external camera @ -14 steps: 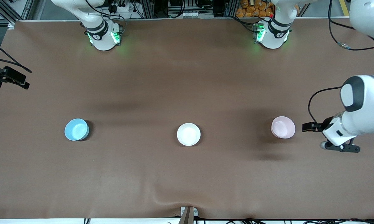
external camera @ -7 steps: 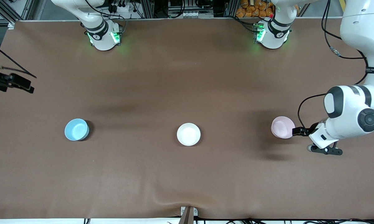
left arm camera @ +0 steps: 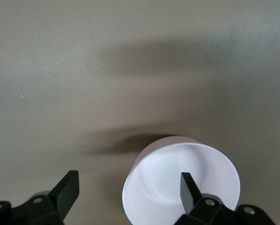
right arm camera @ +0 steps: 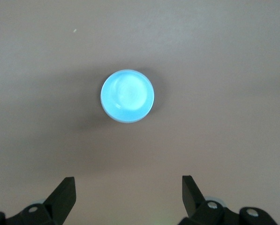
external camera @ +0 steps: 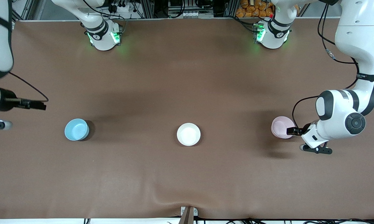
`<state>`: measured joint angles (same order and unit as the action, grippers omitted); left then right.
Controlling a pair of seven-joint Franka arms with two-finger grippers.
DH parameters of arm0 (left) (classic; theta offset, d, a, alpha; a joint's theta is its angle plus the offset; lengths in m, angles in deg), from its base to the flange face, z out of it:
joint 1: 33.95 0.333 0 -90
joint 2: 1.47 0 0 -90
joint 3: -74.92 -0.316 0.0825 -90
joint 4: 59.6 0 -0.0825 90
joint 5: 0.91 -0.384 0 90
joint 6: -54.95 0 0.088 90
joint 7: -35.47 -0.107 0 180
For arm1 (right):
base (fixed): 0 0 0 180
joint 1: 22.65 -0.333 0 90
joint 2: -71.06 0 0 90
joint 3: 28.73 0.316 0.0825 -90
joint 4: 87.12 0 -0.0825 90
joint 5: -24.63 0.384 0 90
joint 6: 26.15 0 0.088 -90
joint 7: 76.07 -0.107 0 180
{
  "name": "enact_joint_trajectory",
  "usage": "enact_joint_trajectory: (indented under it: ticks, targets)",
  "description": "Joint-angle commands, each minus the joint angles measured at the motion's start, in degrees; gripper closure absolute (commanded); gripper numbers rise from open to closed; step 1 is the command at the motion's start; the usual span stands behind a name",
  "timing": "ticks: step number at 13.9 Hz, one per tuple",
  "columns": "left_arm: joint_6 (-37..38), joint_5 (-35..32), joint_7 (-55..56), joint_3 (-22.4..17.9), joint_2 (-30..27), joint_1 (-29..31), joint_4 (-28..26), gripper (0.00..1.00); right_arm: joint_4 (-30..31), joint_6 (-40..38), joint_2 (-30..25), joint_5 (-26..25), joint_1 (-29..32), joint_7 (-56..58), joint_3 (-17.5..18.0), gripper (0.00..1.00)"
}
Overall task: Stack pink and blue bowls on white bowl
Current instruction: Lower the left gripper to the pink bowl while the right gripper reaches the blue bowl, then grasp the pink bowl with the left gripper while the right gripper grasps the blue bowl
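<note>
The pink bowl (external camera: 280,127) stands toward the left arm's end of the table, the white bowl (external camera: 188,134) in the middle, and the blue bowl (external camera: 76,129) toward the right arm's end. All three are upright, apart and empty. My left gripper (left arm camera: 129,183) is open over the pink bowl (left arm camera: 177,180). One finger (left arm camera: 189,187) is over the bowl's inside, the other over bare table, with the rim between them. My right gripper (right arm camera: 128,190) is open and empty, high over the table beside the blue bowl (right arm camera: 127,95).
A brown cloth (external camera: 187,77) covers the table and has a wrinkle near the front edge by a small bracket (external camera: 188,214). The arm bases (external camera: 104,37) (external camera: 272,35) stand along the edge farthest from the front camera.
My left gripper has moved in from the table's end to over the pink bowl's rim. My right arm has come further into view toward the blue bowl. The bowls have not moved.
</note>
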<state>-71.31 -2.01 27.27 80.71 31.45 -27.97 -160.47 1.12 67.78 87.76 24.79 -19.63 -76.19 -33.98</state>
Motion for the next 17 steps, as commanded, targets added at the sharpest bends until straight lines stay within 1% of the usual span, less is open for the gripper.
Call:
enact_joint_trajectory:
  ticks: [1, 2, 3, 4, 6, 8, 9, 11, 13, 15, 16, 17]
  targets:
    - [-4.4, -0.6, -0.8, 0.3, -0.3, 0.4, -4.1, 0.38, 0.3, 5.2, 3.8, -0.5, 3.0, 0.5, 0.5, 0.00]
    - [-5.6, -0.7, -0.8, 0.2, -0.3, 0.4, -5.1, 0.45, 0.2, 6.4, 5.1, -0.5, 3.0, 0.5, 0.4, 0.00]
    - [-5.6, -0.8, -0.8, 0.2, -0.5, 0.4, -5.5, 0.50, 0.3, 8.4, 6.0, -0.5, 3.0, 0.5, 0.4, 0.00]
    - [-5.6, -0.9, -0.8, 0.2, -0.7, 0.4, -5.9, 0.56, 0.3, 10.6, 7.1, -0.5, 3.0, 0.5, 0.4, 0.00]
    - [-5.5, -0.9, -1.4, 0.2, -1.2, 0.5, -6.6, 0.59, 0.3, 14.1, 9.7, -0.5, 2.9, 0.5, 0.4, 0.00]
    - [-5.2, -0.9, -1.8, 0.1, -1.5, 0.9, -6.6, 0.63, 1.5, 17.7, 11.1, -0.5, 2.9, 0.5, 0.4, 0.00]
    - [-5.1, -1.0, -1.9, 0.2, -1.5, 1.3, -6.6, 0.67, 2.3, 18.9, 11.2, -0.6, 3.0, 0.5, 0.4, 0.00]
    - [-3.9, -0.9, -3.0, 0.2, -2.2, 1.5, -6.5, 0.67, 2.7, 20.8, 12.3, -0.5, 3.0, 0.5, 0.4, 0.00]
    - [-2.4, -0.9, -3.2, 0.2, -2.7, 1.6, -6.0, 0.67, 2.7, 23.4, 14.6, -0.6, 3.2, 0.4, 0.4, 0.00]
    - [-1.9, -0.9, -2.9, 0.4, -2.8, 1.6, -5.9, 0.69, 3.0, 24.1, 16.3, -0.5, 3.4, 0.4, 0.5, 0.00]
    - [-1.9, -0.9, -2.9, 0.4, -2.8, 1.5, -5.9, 0.75, 4.6, 24.1, 16.4, -0.5, 3.2, 0.4, 0.5, 0.00]
    - [-1.9, -0.9, -3.3, 0.4, -2.8, 1.6, -5.9, 0.90, 5.9, 24.2, 16.4, -0.4, 3.2, 0.4, 0.5, 0.00]
